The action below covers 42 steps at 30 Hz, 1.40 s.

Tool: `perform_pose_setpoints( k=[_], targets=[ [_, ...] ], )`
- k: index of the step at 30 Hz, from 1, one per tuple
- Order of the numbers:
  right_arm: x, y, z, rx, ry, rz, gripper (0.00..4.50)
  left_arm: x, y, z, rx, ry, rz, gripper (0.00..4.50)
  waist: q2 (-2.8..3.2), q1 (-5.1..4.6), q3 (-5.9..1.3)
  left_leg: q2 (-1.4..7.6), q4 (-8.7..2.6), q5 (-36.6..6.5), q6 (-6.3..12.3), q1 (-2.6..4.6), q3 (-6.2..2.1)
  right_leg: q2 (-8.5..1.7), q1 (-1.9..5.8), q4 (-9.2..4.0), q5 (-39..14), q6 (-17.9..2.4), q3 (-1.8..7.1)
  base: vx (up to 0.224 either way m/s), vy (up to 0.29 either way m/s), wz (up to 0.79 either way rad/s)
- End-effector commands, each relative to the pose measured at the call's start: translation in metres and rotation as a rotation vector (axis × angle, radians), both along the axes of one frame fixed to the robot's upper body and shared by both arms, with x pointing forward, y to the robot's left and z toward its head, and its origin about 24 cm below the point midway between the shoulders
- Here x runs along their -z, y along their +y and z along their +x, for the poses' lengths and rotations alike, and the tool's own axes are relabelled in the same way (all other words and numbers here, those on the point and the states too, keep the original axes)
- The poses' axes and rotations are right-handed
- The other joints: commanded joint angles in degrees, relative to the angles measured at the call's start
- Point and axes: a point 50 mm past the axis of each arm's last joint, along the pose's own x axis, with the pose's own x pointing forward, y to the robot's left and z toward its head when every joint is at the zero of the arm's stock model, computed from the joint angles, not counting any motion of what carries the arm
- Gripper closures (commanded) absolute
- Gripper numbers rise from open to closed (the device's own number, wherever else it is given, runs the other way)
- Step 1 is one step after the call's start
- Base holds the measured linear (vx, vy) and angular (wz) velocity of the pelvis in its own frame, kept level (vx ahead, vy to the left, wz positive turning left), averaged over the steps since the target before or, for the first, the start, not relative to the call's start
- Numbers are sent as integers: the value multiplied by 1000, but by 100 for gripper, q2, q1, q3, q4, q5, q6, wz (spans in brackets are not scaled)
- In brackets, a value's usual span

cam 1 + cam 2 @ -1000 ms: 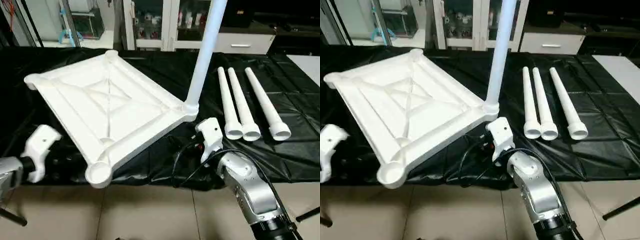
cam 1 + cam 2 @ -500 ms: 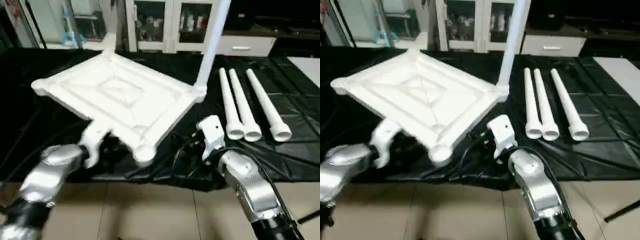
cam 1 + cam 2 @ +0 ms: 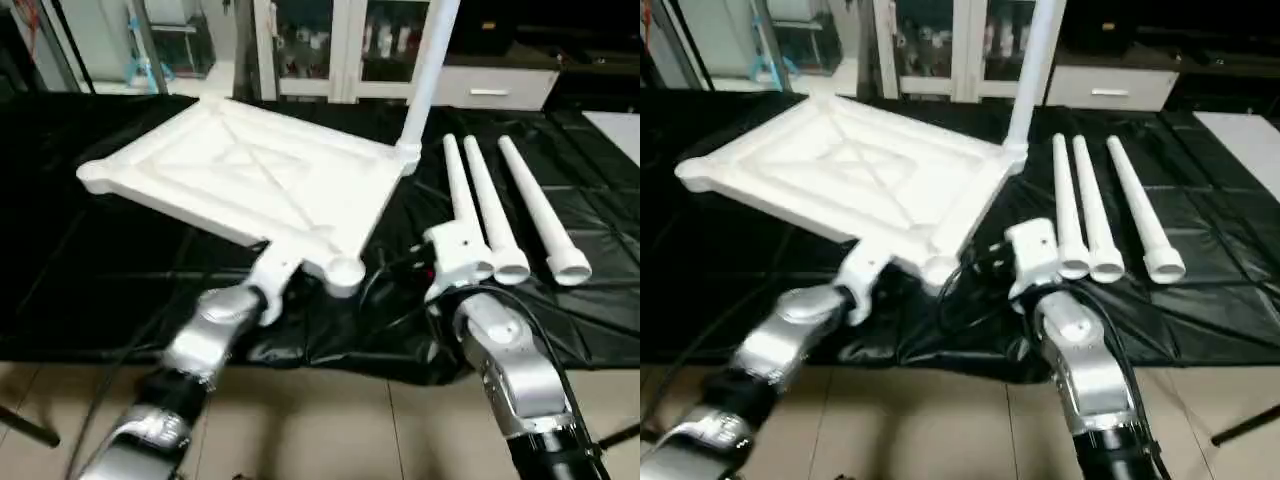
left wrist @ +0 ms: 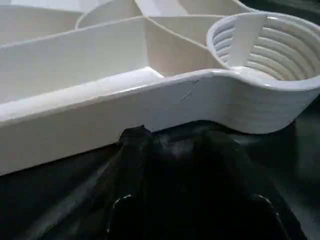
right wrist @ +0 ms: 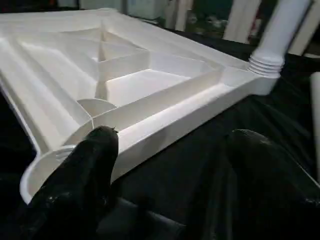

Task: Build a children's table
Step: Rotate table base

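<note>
The children's table lies in parts on the black cover. Its white tabletop rests ribbed side up, and one leg stands upright in the far right corner socket. Three loose legs lie side by side to the right. My left gripper is at the tabletop's near rim, just left of the near corner socket. In the left wrist view its black fingers reach up to the rim's outer face, with nothing between them. My right gripper stands open beside the loose legs' wide ends, facing the tabletop's side rim.
The black-covered work table ends in a front edge just behind my forearms, with tiled floor below. Black cables loop on the cover between the two grippers. White cabinets stand behind the table.
My left arm has swung in from the far left to the tabletop's near rim. The tabletop has turned, its near corner moving right and away. The view has shifted too.
</note>
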Motion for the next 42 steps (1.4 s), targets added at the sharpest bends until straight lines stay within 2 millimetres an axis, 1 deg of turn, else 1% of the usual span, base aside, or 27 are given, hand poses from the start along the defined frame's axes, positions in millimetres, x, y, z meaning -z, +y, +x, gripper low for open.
perform_pose_setpoints(
  k=[1, 6, 12, 14, 15, 20, 22, 23, 24, 25, 26, 27, 28, 29, 30, 31, 32, 33, 34, 35, 36, 37, 38, 39, 40, 41, 42],
  targets=[
    [-6, -3, 2, 36, -14, 11, 76, -8, -7, 7, -49, -76, -25, 268, 42, -25, -378, 272, -426, -1282, 72, 89, -152, -303, 244, -387, -914, -1070, 217, 0, 0, 0],
    [-9, -5, 0, 63, -22, 17, 76, -24, -11, 3, -37, -161, -173, 268, 55, -33, -375, 300, -441, -1360, 52, 75, -170, -317, 260, -389, -950, -1112, 209, 0, 0, 0],
    [-18, -16, -14, 141, -72, 35, 76, -45, 20, -45, -50, -259, -307, 268, 48, -98, -366, 360, -436, -1114, 184, 51, -140, -296, 260, -301, -497, -1241, 211, 0, 0, 0],
    [-21, -19, -19, 171, -101, 2, 76, -44, 33, -55, -140, -286, -302, 268, 64, -149, -339, 309, -440, -1239, 189, 55, -119, -239, 221, -352, -774, -1147, 205, 0, 0, 0],
    [-22, -19, -22, 174, -101, 3, 76, -42, 44, -58, -221, -320, -278, 268, -28, -158, -319, 312, -449, -1444, 153, 63, -118, -249, 213, -391, -1220, -1032, 211, 0, 0, 0],
    [-18, -18, -24, 152, -83, -16, 76, -45, 56, -47, -397, -381, -183, 268, 16, -190, -265, 337, -514, -2086, -205, 151, -201, -150, 102, -493, -2184, -457, 187, 0, 0, 0],
    [-17, -22, -23, 165, -79, -18, 76, -52, 50, -42, -414, -396, -183, 268, 71, -251, -257, 487, -606, -2467, -514, 270, -365, 43, 84, -469, -1721, -449, 64, 0, 0, 0],
    [-17, -24, -23, 175, -74, -10, 76, -55, 48, -40, -422, -391, -182, 268, 133, -321, -243, 778, -774, -2611, -466, 319, -552, 90, 93, -343, -1233, -593, -39, 0, 0, 0],
    [-16, -27, -23, 198, -65, -10, 76, -61, 46, -35, -436, -397, -173, 268, 241, -339, -247, 1134, -996, -2620, -356, 322, -709, 38, 104, -54, -710, -748, -135, -15, -55, 6],
    [-15, -28, -23, 205, -63, -10, 76, -62, 45, -34, -442, -401, -173, 268, 264, -367, -263, 1343, -1111, -2472, -144, 340, -749, 23, 42, 197, -415, -818, -199, 2, -109, 7],
    [-15, -29, -24, 216, -59, -6, 76, -64, 45, -31, -458, -395, -174, 268, 232, -422, -272, 1363, -1095, -2296, 62, 335, -770, -17, 36, 257, -337, -850, -195, 2, -109, 7],
    [-14, -29, -24, 230, -48, 11, 76, -65, 46, -29, -471, -388, -163, 268, 174, -440, -293, 1255, -1004, -1941, 523, 318, -698, -104, 24, 238, -157, -1149, -154, 12, -172, 1],
    [-14, -30, -25, 247, -44, 25, 76, -67, 48, -28, -485, -402, -164, 268, 117, -429, -337, 905, -781, -1824, 942, 227, -474, -173, 58, 35, 117, -1771, -100, 15, -215, 0],
    [-14, -28, -26, 245, -38, 20, 76, -64, 52, -28, -521, -364, -171, 268, 54, -421, -342, 508, -503, -1971, 1048, 160, -224, -147, 47, -213, 60, -2219, -81, 15, -215, 0],
    [-13, -28, -26, 242, -37, 16, 76, -63, 54, -28, -532, -355, -166, 268, -297, -316, -489, -464, 869, -1774, 1196, -122, 64, -321, 400, -658, -726, -2475, 159, 22, -180, -1],
    [-13, -25, -28, 232, -33, 4, 76, -63, 59, -30, -559, -361, -166, 268, -245, -250, -388, -399, 1010, -979, 942, -359, -110, -503, 444, -651, -1508, -1842, 177, 4, -155, -7],
    [-12, -23, -30, 225, -28, 4, 76, -65, 63, -31, -572, -367, -176, 268, -221, -222, -377, -410, 930, -824, 813, -430, -173, -532, 501, -618, -1597, -1354, 221, 4, -155, -7],
    [-13, -20, -32, 215, -20, 17, 76, -68, 69, -33, -582, -364, -198, 268, -212, -218, -328, -341, 638, -563, 727, -414, -314, -600, 529, -619, -1794, -380, 239, -22, -159, -2],
    [-13, -20, -32, 215, -20, 17, 76, -68, 69, -33, -582, -364, -198, 268, -65, -207, -328, -195, 318, -463, 972, -334, -450, -623, 520, -734, -2010, 367, 224, -33, -115, 0],
    [-11, -18, -33, 205, -5, 24, 76, -72, 73, -34, -581, -382, -202, 268, 2, -193, -315, -32, 163, -531, 1102, -258, -538, -661, 498, -805, -2175, 538, 157, -33, -115, 0],
    [-11, -14, -33, 165, 10, 33, 76, -81, 79, -34, -605, -419, -196, 268, 163, -241, -344, 472, -132, -699, 1292, -152, -878, -426, 412, -645, -2162, 673, -48, -49, -100, -7],
    [-11, -14, -32, 158, 12, 35, 76, -82, 79, -34, -608, -424, -195, 268, 184, -251, -388, 1086, -338, -1018, 1528, 84, -1146, -415, 296, -215, -1555, 487, -61, -27, -56, -7],
    [-10, -12, -31, 148, 16, 38, 76, -83, 80, -34, -613, -431, -194, 268, 172, -301, -352, 1203, -430, -1149, 1648, 109, -1208, -480, 257, 75, -1122, 342, 9, -19, -104, -7],
    [-8, -10, -29, 138, 21, 43, 76, -84, 82, -33, -624, -431, -189, 268, 160, -256, -307, 1048, -407, -1314, 1564, 118, -1078, -615, 143, 143, -608, -19, 196, -15, -86, 7],
    [-6, -10, -27, 134, 28, 31, 76, -84, 82, -34, -632, -429, -184, 268, 64, -215, -244, 801, -308, -1567, 1301, 42, -930, -670, 130, -108, -783, -146, 312, -42, -127, 8],
    [-6, -8, -25, 119, 27, 25, 76, -85, 82, -36, -637, -428, -180, 268, -174, -79, -144, -77, 316, -1546, 591, 101, -462, -807, 175, -796, -3757, 542, 319, -50, -79, 8],
    [-7, -6, -24, 110, 25, 23, 76, -86, 82, -37, -638, -428, -178, 268, -145, -6, -77, -287, 636, -993, 519, 132, -335, -744, 143, -1023, -6043, 1075, 401, -57, -57, -5]
  ],
)
